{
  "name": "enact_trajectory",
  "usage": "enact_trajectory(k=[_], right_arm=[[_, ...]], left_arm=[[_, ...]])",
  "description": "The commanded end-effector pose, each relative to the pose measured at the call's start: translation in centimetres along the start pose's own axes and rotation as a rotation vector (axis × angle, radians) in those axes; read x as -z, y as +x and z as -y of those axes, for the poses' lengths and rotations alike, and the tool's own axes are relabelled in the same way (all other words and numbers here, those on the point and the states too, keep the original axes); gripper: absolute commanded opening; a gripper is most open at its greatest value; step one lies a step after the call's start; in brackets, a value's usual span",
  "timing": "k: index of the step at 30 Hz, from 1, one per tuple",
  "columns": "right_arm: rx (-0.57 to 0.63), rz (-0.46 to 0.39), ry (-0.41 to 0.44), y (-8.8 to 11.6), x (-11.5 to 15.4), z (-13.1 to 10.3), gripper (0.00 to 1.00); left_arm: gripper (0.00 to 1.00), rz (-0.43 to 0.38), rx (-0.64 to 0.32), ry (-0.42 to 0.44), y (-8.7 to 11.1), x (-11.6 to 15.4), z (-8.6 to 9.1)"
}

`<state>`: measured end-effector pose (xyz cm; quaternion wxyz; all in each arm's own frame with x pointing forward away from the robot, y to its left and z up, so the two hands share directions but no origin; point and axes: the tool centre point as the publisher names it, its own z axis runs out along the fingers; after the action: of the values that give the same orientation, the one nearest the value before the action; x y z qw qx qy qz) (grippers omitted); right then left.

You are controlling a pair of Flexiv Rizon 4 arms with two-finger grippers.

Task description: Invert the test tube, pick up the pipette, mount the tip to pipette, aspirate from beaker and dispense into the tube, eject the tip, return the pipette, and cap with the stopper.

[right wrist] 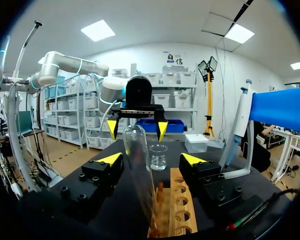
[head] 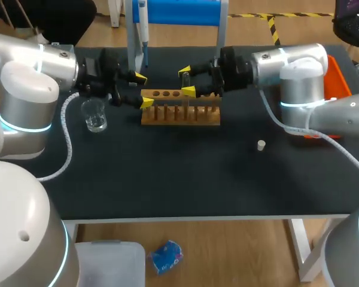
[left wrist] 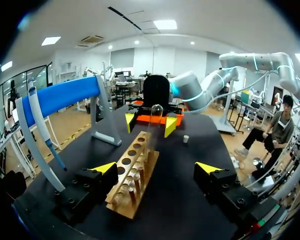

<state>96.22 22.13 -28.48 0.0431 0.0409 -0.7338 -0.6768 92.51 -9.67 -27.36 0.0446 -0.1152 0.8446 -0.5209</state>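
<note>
Tabletop (head: pixel 167 173) holds rack (head: pixel 180 110), its tube (right wrist: pixel 137 155) inside open right hand (head: pixel 186 82), left hand (head: pixel 143 89) open.

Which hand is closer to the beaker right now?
Left. The left hand is at the rack end beside the beaker; the right hand is by the rack's middle, farther away.

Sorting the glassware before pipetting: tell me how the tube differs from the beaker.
The tube is tall and slim, the beaker short and wide. The tube stands on the rack, rounded end up; the beaker sits on the table, mouth up. Both are clear.
</note>
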Motion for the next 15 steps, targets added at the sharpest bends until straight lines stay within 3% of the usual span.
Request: enact_trajectory(k=[1,15], right_arm=[[0.003,-0.003,-0.009,0.08,-0.06,0.23,0.51],[0.010,-0.007,-0.023,0.37,-0.29,0.16,0.41]], left_arm=[[1.00,-0.001,0.001,-0.002,-0.05,-0.04,0.01],[1.00,-0.001,0.001,-0.002,-0.05,-0.04,0.01]])
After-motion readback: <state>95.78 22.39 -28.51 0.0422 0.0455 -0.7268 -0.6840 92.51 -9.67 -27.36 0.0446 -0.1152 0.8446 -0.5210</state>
